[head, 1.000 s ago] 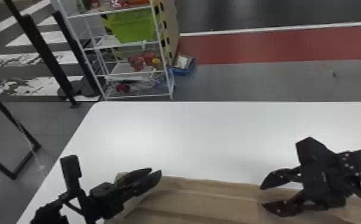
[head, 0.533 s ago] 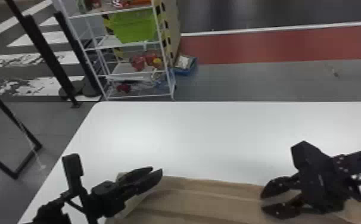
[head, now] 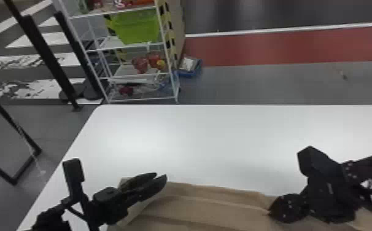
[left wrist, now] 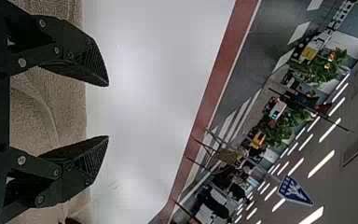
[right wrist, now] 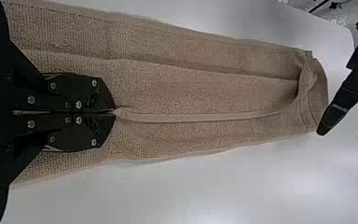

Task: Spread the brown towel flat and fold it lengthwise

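Pinching raised edge (right wrist: pixel 191 117) of brown towel (head: pixel 213 209): right gripper (right wrist: pixel 115 112), fingers closed. Towel lies along near side of white table (head: pixel 213 144), long axis left to right. Left gripper (head: pixel 161 175), fingers apart, is nearer left end (right wrist: pixel 318 93). Folding likely needs travel across that axis.

Past the table's far edge on the left, a white shelf rack (head: pixel 139 99) holds a green bin (head: pixel 136 27).

Rough brown towel (right wrist: pixel 191 88), smooth white table (head: pixel 219 138)
Nubbly, matt cloth lies under the right gripper (head: pixel 269 212), a smoother hem (right wrist: pixel 191 117) running from its fingertips; beyond them the table has a soft gloss.
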Controlling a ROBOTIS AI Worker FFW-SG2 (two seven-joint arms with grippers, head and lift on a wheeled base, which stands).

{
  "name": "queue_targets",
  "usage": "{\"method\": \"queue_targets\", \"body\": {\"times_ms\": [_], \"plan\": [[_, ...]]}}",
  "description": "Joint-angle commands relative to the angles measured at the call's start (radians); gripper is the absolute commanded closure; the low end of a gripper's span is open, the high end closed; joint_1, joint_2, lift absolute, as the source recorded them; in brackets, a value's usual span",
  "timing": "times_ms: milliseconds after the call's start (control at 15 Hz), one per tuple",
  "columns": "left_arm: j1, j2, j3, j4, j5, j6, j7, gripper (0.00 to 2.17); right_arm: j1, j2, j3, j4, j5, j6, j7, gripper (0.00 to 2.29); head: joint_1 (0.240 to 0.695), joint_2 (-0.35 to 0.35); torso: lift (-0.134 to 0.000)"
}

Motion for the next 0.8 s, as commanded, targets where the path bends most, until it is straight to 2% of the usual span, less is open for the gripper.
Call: {"method": "queue_targets", "body": {"times_ms": [0, 333, 467, 733], "plan": [[0.003, 0.0, 0.0, -0.002, 0.0, 0.001, 0.0, 0.58, 0.033, -0.015, -0.028, -0.076, -0.012, 0.029, 0.003, 1.21, 0.695, 0.207, -0.123], [0.004, 0.0, -0.012, -0.004, -0.004, 0.013, 0.002, 0.58, 0.069, -0.021, -0.054, -0.174, -0.008, 0.072, 0.003, 1.21, 0.695, 0.21, -0.123], [0.004, 0.0, -0.014, -0.005, -0.004, 0.022, 0.0, 0.58, 0.075, -0.018, -0.052, -0.172, 0.041, 0.091, 0.003, 1.18, 0.695, 0.206, -0.123], [0.001, -0.002, -0.023, -0.007, -0.006, 0.022, 0.003, 0.58, 0.067, -0.012, -0.057, -0.151, 0.051, 0.094, 0.003, 1.09, 0.695, 0.184, -0.123]]}}
